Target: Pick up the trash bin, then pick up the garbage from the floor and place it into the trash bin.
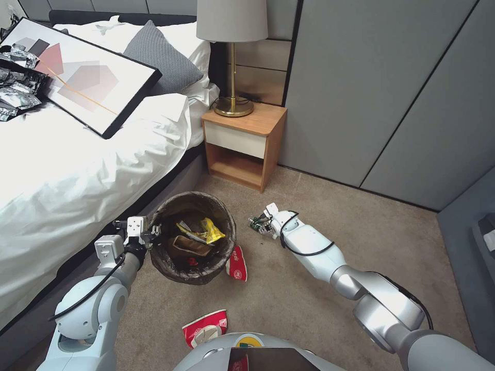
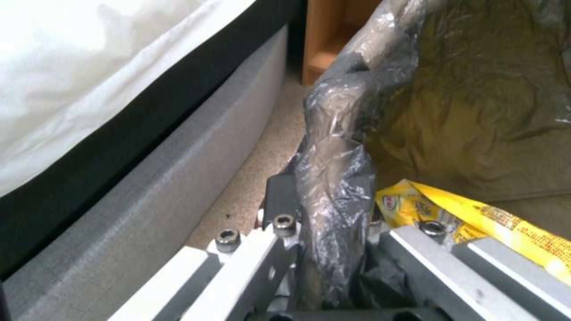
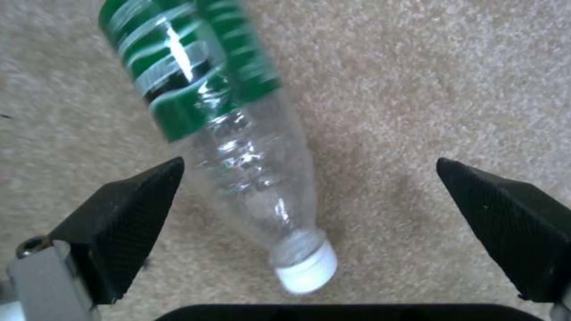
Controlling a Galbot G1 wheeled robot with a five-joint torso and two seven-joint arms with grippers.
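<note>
No brand reads clearly anywhere: the bottle (image 3: 232, 133) has a green label w/ white stripes, text too blurred to make out, and the yellow wrapper (image 2: 476, 218) carries a small round logo and dark print, also unreadable. The bottle is clear plastic w/ a white cap, lying on its side on the beige carpet (image 1: 319, 206) to the right of the trash bin (image 1: 192, 237). The right gripper (image 3: 309, 205) hangs right over it, fingers spread wide, one either side of the neck, not touching; the bottle's body runs close past one fingertip. In the head view that gripper (image 1: 260, 222) is low at the floor, to the right of the bin. The bin sits just beside the bed (image 1: 77, 170), its brown crinkly bag folded over the rim; inside are a yellow wrapper (image 1: 206, 232), a tan paper bag (image 1: 188, 246) and a bit of red. The left gripper (image 1: 149, 232) is at the bin's left rim; the left wrist view shows what the head view can't: its fingers pinched on the bag-covered rim (image 2: 336, 187), gripper (image 2: 333, 236) clamped tight. Two crushed red-and-white paper cups stay on the carpet, one (image 1: 237, 264) touching the bin's right side, one (image 1: 205, 327) nearer the robot's base.
</note>
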